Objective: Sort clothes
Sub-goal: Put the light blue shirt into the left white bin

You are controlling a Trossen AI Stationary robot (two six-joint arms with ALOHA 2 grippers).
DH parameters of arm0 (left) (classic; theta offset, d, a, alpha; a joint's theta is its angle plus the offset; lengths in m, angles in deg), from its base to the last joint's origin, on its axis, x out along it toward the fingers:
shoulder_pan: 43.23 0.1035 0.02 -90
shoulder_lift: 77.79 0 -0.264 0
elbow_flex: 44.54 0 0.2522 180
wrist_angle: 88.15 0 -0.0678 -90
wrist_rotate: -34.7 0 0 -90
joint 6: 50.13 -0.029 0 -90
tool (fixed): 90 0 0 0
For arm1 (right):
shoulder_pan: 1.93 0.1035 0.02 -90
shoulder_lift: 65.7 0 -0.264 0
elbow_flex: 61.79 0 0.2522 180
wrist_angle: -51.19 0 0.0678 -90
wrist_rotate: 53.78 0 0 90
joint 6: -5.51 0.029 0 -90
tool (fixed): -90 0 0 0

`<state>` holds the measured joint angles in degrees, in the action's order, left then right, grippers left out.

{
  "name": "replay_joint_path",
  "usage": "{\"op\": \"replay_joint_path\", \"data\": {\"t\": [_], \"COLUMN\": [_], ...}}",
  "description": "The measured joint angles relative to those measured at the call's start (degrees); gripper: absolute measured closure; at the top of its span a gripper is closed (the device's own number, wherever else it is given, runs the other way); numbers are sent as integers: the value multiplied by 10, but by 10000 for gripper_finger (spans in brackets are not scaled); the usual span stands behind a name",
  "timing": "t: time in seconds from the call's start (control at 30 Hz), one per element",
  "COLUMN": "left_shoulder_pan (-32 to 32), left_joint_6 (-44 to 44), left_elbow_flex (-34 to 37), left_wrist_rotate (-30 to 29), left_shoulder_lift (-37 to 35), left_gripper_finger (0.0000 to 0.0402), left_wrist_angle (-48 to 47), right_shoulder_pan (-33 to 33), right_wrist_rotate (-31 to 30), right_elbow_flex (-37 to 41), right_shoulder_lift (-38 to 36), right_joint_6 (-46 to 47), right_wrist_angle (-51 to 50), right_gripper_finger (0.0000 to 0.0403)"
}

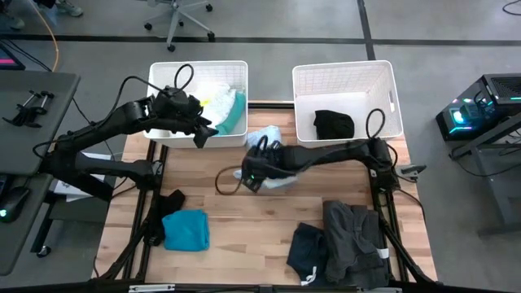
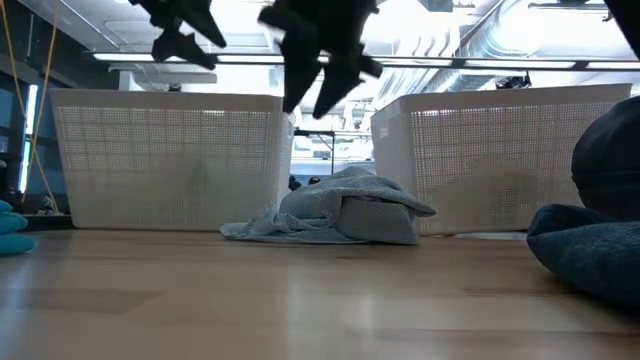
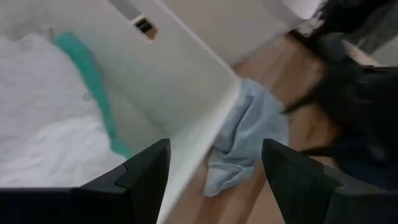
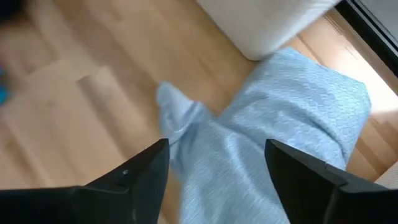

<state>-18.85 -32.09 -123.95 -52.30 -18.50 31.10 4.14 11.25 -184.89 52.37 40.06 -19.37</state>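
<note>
Right gripper (image 1: 254, 177) is hovering w/ jaws wide apart, empty, just above the pale blue garment (image 4: 273, 118) lying on the table (image 1: 244, 236) between the two baskets. Looks like the pick step is in hand: next move prob. calls for dropping straight down onto the cloth's bunched middle and pinching a fold before lifting toward the left basket (image 1: 163, 77), where light items are sitting.

Left gripper (image 1: 199, 134) is hanging over the near rim of that basket, fingers also spread and holding nothing; seems to be idling.

Rest of the clothes, big to small: a dark grey pile (image 1: 354, 240) is lying at the table's near right, w/ a navy piece (image 1: 308, 248) touching its left side; a teal one (image 1: 187, 229) is sitting near left, a small black item (image 1: 168, 203) just beside it. White and teal pieces (image 1: 221, 102) are lying in the left basket; one black garment (image 1: 334, 124) is in the right basket (image 1: 391, 89). Sorting looks well short of done.
</note>
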Motion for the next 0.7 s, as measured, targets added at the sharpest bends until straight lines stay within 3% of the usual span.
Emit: {"op": "replay_joint_path", "data": {"t": [0.17, 0.33, 0.53, 0.7], "left_shoulder_pan": [-18, -28, -39, -52], "left_joint_6": [0, 7, 15, 25], "left_elbow_flex": [0, 0, 0, 0], "left_wrist_rotate": [-1, -1, -6, -7], "left_shoulder_lift": [-5, -5, -5, -5], "left_gripper_finger": [158, 158, 158, 158], "left_wrist_angle": [11, 10, 10, 10], "right_shoulder_pan": [-41, -61, -50, -18], "right_wrist_rotate": [5, 41, 142, 207], "right_elbow_flex": [0, 0, -1, -5], "right_shoulder_lift": [27, 72, 146, 182], "right_joint_6": [23, 40, 28, 27], "right_wrist_angle": [-27, -56, -63, -62], "right_gripper_finger": [123, 132, 179, 254]}}
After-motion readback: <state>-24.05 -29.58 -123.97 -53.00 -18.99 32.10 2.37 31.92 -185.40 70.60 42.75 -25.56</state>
